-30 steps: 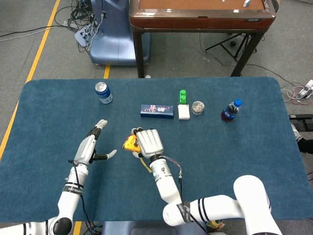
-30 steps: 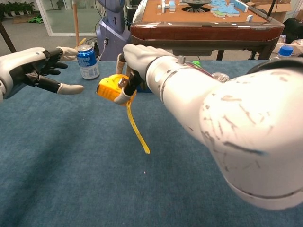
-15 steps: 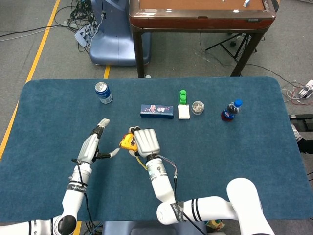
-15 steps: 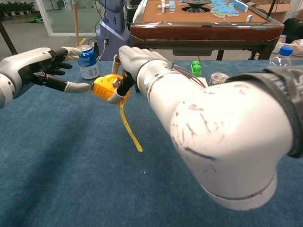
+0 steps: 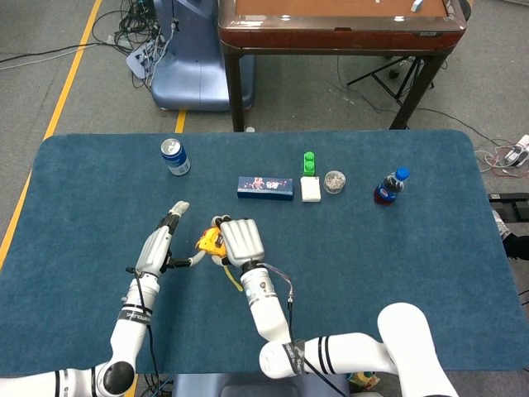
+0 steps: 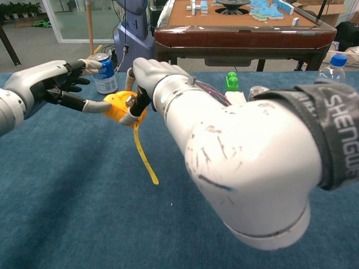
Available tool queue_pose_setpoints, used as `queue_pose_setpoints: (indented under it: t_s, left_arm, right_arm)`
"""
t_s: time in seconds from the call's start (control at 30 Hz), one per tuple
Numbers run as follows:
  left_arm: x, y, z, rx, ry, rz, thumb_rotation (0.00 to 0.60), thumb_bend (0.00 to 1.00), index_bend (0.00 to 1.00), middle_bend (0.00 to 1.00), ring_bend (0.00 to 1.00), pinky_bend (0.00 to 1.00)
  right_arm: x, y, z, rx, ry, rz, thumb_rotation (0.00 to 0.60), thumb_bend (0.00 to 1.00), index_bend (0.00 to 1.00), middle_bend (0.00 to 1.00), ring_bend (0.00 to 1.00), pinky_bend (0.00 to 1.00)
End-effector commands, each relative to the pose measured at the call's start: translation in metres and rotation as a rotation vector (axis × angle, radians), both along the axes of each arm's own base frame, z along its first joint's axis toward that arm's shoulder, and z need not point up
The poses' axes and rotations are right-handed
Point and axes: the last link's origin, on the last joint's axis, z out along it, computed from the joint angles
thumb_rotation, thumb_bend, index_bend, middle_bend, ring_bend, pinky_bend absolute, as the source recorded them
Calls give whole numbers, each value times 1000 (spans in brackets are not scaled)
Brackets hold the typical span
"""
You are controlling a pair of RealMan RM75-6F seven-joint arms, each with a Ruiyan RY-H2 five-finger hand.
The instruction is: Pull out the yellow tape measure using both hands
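My right hand (image 5: 235,241) (image 6: 147,74) grips the yellow tape measure (image 5: 207,242) (image 6: 119,106) above the blue table, left of centre. A short length of yellow tape (image 6: 142,158) hangs down from the case to the cloth. My left hand (image 5: 163,246) (image 6: 50,85) is just to the left of the case with its fingers spread; its thumb tip touches the left side of the case. It holds nothing.
A blue drink can (image 5: 174,156) (image 6: 104,73) stands at the back left. Behind the hands lie a dark blue box (image 5: 265,188), a green block (image 5: 309,163) just behind a white box (image 5: 311,189), a small round tin (image 5: 335,181) and a capped bottle (image 5: 389,186). A wooden table (image 5: 339,25) stands beyond.
My right hand has carried the tape measure leftward. My left hand has come right and closer, until its thumb meets the case. The hanging tape has moved along with the case.
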Motion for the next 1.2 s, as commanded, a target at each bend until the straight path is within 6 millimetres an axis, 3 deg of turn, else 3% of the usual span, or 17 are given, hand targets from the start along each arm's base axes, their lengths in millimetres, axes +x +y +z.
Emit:
queue_pose_setpoints:
  t_s: [0.03,1.2]
  left_arm:
    - [-1,1,0,1,4,2,600,188,0,0,0,0]
    - [-10,5,1,21,33,34,600,187,0,0,0,0]
  right_arm:
    - [0,1,0,3,-4,1,600,756,722,710,677,428]
    - [-6,1,5,14,-32,4,600,763,742,715,679,428]
